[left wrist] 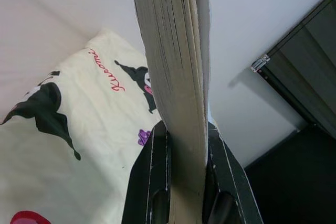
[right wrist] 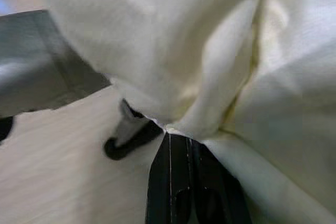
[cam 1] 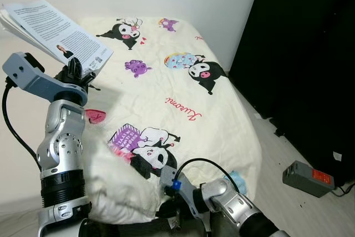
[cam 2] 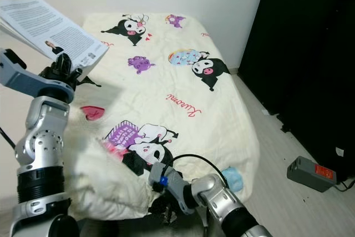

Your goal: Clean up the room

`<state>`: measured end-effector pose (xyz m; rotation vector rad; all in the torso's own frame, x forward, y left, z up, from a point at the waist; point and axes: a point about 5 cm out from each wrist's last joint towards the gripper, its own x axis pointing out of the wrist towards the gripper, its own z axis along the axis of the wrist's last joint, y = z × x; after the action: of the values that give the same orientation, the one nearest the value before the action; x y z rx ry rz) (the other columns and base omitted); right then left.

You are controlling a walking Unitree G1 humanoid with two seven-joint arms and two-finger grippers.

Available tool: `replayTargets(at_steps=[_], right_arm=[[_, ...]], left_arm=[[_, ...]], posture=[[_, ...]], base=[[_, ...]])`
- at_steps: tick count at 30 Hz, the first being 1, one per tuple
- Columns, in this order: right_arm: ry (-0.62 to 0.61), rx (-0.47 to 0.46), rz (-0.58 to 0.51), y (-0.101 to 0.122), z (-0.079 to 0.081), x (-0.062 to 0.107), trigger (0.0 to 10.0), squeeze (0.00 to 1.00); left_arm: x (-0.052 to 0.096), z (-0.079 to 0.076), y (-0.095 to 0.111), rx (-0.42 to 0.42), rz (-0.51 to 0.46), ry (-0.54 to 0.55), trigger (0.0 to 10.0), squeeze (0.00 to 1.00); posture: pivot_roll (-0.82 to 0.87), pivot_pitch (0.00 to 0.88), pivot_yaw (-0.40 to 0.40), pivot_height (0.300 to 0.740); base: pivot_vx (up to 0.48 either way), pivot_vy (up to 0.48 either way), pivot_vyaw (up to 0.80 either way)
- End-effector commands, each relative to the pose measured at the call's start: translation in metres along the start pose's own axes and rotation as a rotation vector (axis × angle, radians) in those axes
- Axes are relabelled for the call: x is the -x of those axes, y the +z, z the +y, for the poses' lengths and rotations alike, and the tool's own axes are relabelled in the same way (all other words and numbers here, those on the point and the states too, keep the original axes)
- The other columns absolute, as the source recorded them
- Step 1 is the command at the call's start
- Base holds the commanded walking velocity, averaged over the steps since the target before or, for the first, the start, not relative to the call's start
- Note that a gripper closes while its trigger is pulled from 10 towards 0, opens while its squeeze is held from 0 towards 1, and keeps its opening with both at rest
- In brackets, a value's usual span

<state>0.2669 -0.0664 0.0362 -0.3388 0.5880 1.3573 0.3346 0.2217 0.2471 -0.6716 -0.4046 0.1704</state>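
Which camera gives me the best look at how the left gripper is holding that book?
The left wrist view: the book runs edge-on between the left gripper fingers, clamped on both sides. The two eye views show the book's printed cover raised over the bed, but the arm hides the contact.

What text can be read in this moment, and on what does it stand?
"Kuromi": red script on the cream blanket; readable in the left wrist view too.
Purple sign on the blanket: lettering too blurred to read.
Closed book, held in the left claw: printed text too small to read.
Red label on the grey box on the floor: unreadable.
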Motion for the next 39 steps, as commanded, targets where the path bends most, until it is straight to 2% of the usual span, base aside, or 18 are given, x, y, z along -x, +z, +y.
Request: replayTargets(at_steps=[1,2,4,5,12,16,19,20,21,23,24,26,28,30,32,35,36,39], right_arm=[[-0.061,-0.001,0.01,-0.001,-0.006,0.005,10.0,0.0],[-0.065,-0.021,-0.022,0.003,-0.007,0.005,10.0,0.62],[-0.066,-0.035,-0.045,0.006,-0.007,0.006,10.0,0.62],[-0.058,-0.051,-0.072,0.008,-0.007,0.006,10.0,1.0],[-0.066,-0.091,-0.161,0.018,-0.007,0.004,10.0,1.0],[0.058,-0.098,-0.203,0.024,0.005,0.006,10.0,1.0],[0.125,-0.11,-0.228,0.027,0.011,0.013,10.0,1.0],[0.13,-0.112,-0.228,0.026,0.011,0.017,10.0,1.0],[0.13,-0.112,-0.228,0.026,0.011,0.017,10.0,1.0],[0.111,-0.111,-0.215,0.022,0.009,0.025,10.0,1.0],[0.111,-0.111,-0.215,0.022,0.009,0.025,10.0,1.0],[0.095,-0.115,-0.212,0.019,0.007,0.029,10.0,1.0],[0.069,-0.136,-0.213,0.013,0.006,0.036,10.0,1.0],[0.056,-0.15,-0.218,0.01,0.006,0.041,10.0,1.0],[0.03,-0.163,-0.264,0.014,0.003,0.044,10.0,1.0],[-0.09,-0.244,-0.48,0.031,-0.012,0.061,10.0,1.0],[-0.128,-0.287,-0.597,0.04,-0.019,0.071,10.0,0.63],[-0.147,-0.315,-0.673,0.045,-0.023,0.078,10.0,0.63]], left_arm=[[-0.003,-0.008,0.003,0.014,-0.036,-0.026,0.0,0.0],[-0.003,-0.008,0.003,0.015,-0.037,-0.027,0.0,0.0],[-0.003,-0.008,0.003,0.016,-0.037,-0.028,0.0,0.0],[-0.004,-0.009,0.003,0.016,-0.038,-0.03,0.0,0.0],[-0.006,-0.013,0.003,0.002,-0.044,-0.05,0.0,0.0],[-0.006,-0.013,0.004,-0.024,-0.055,-0.055,0.0,0.0],[-0.009,-0.01,0.011,-0.127,-0.091,-0.057,0.0,0.0],[-0.011,-0.008,0.018,-0.209,-0.12,-0.056,0.0,0.0],[-0.011,-0.008,0.018,-0.209,-0.12,-0.056,0.0,0.0],[-0.018,-0.004,0.038,-0.422,-0.187,-0.052,0.0,0.0],[-0.018,-0.004,0.038,-0.422,-0.187,-0.052,0.0,0.0],[-0.022,-0.003,0.049,-0.543,-0.22,-0.051,0.0,0.0],[-0.024,-0.009,0.064,-0.894,-0.303,-0.085,0.0,0.0],[-0.025,-0.013,0.069,-1.103,-0.35,-0.109,0.0,0.0],[-0.025,-0.012,0.069,-1.116,-0.352,-0.113,0.0,0.0],[-0.025,-0.009,0.064,-1.01,-0.312,-0.12,0.0,0.0],[-0.025,-0.008,0.055,-0.884,-0.25,-0.145,0.0,0.0],[-0.024,-0.008,0.049,-0.799,-0.21,-0.166,0.0,0.0]], posture=[[-0.06,0.063,-0.071,0.491],[-0.06,0.056,-0.07,0.491],[-0.06,0.056,-0.07,0.491],[-0.06,0.05,-0.069,0.491],[-0.06,0.038,-0.07,0.491],[-0.06,0.028,-0.072,0.491],[-0.07,0.02,-0.068,0.491],[-0.07,0.018,-0.067,0.491],[-0.07,0.018,-0.067,0.491],[-0.07,0.009,-0.067,0.491],[-0.07,0.009,-0.067,0.491],[-0.07,0.009,-0.067,0.491],[-0.07,0.001,-0.054,0.491],[-0.07,0.001,-0.053,0.491],[-0.08,0.0,-0.049,0.491],[-0.07,0.0,-0.046,0.491],[-0.07,0.0,-0.042,0.491],[-0.07,0.0,-0.042,0.491]], base=[[0.0,0.0,0.0],[0.0,0.0,0.0],[0.0,0.0,0.0],[0.0,0.0,0.0],[0.0,0.0,0.0],[0.0,0.0,0.0],[0.0,0.0,0.0],[0.0,0.0,0.0],[0.0,0.0,0.0],[0.0,0.0,0.0],[0.0,0.0,0.0],[0.0,0.0,0.0],[0.0,0.0,0.0],[0.0,0.0,0.0],[0.0,0.0,0.0],[0.0,0.0,0.0],[0.0,0.0,0.0],[0.0,0.0,0.0]])
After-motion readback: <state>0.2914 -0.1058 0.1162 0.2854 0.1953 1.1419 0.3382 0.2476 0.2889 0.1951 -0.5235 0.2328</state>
